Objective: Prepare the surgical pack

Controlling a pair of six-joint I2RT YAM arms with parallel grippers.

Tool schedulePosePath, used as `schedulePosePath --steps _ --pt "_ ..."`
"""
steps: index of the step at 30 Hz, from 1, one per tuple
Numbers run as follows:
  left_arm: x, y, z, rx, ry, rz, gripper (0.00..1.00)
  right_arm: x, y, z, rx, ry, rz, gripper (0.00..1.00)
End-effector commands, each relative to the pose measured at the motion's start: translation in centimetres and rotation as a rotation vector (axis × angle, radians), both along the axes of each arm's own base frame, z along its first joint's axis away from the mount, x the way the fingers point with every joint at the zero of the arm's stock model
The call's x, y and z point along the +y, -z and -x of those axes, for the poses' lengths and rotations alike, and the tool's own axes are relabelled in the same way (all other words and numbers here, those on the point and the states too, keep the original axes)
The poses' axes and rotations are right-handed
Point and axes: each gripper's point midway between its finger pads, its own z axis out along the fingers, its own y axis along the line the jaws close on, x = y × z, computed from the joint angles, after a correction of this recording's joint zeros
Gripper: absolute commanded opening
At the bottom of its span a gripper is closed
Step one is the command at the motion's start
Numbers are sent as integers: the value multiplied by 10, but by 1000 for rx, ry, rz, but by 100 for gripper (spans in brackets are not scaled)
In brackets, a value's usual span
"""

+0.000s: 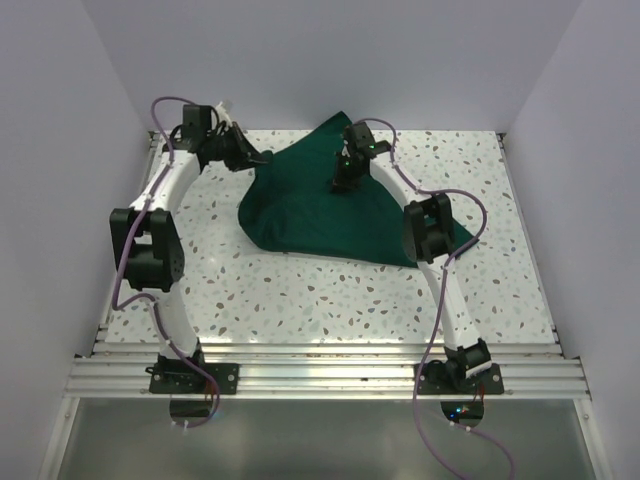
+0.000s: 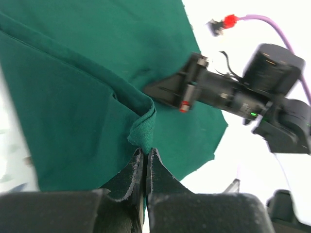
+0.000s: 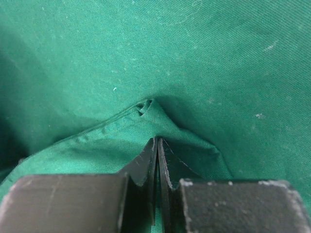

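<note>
My left tool (image 2: 146,151) was clenched on the cloth (image 1: 310,205), its two fingers pressed nearly together with a small hemmed fold of the green fabric nipped at their tips. From above, that tool sat at the cloth's far left corner, near the far edge of the bench (image 1: 300,290). My right tool (image 3: 156,141) was clenched too, pinching a raised ridge of the cloth between its fingertips; a hemmed edge ran off to the left from the pinch. In the top view it stood over the cloth's middle, toward the far side. The cloth lay rumpled on the far half of the bench, roughly triangular, with one point toward the far edge and its near edge sagging in a curve. My right arm (image 1: 430,230) crossed its right part, and a thin corner showed past the arm. In my left wrist view the right tool reached onto the cloth from the right.
</note>
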Motion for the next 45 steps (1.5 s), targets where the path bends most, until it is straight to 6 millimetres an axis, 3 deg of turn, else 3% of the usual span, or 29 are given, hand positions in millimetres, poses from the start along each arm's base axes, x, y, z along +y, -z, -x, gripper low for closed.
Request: schedulePosePath --steps 1,14,20,24,26,32,36,39,45 --pt "-29 -64 0 -135 53 94 0 1 6 7 44 5 6 4" --pt "-123 -71 20 -107 163 225 0 -2 24 18 112 12 31 1" --pt "-141 -54 28 -63 182 231 0 0 25 20 130 15 13 1" --pt "-144 -55 30 -65 191 227 0 12 8 14 107 16 -66 1" --pt "-144 -56 29 -71 195 211 0 17 -19 2 62 43 -127 1" --pt "-144 -48 28 -57 200 191 0 -7 -88 -31 -27 154 -268 2" --pt "-156 -44 28 -56 222 195 0 -37 -107 -38 -57 201 -264 2" --pt "-167 -37 29 -44 237 193 0 -66 -104 -33 -34 237 -205 2" --pt "-188 -29 31 -28 269 198 0 -105 -71 0 45 211 -28 1"
